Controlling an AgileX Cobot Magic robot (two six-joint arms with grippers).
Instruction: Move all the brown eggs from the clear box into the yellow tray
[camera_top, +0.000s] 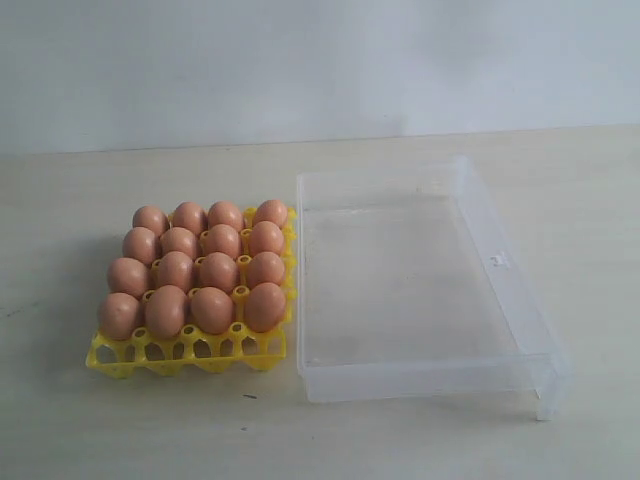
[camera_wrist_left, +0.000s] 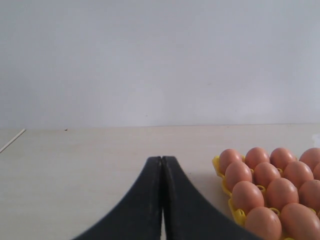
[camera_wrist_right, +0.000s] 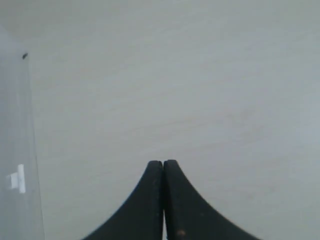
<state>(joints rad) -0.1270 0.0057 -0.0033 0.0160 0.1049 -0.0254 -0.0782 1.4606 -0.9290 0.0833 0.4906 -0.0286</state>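
Several brown eggs (camera_top: 198, 268) fill the cups of the yellow tray (camera_top: 190, 352) on the left of the exterior view, in four rows. The clear box (camera_top: 500, 262) lies right beside the tray and holds no eggs. Neither arm shows in the exterior view. My left gripper (camera_wrist_left: 162, 161) is shut with nothing in it, low over bare table, with the brown eggs (camera_wrist_left: 272, 187) and the yellow tray (camera_wrist_left: 236, 212) off to one side. My right gripper (camera_wrist_right: 163, 164) is shut and empty over bare table, apart from the clear box's wall (camera_wrist_right: 20, 150).
The pale tabletop (camera_top: 300, 440) runs round the tray and box, with a plain light wall (camera_top: 300, 60) behind. A thin pale stick (camera_wrist_left: 12, 140) lies at the table's far side in the left wrist view.
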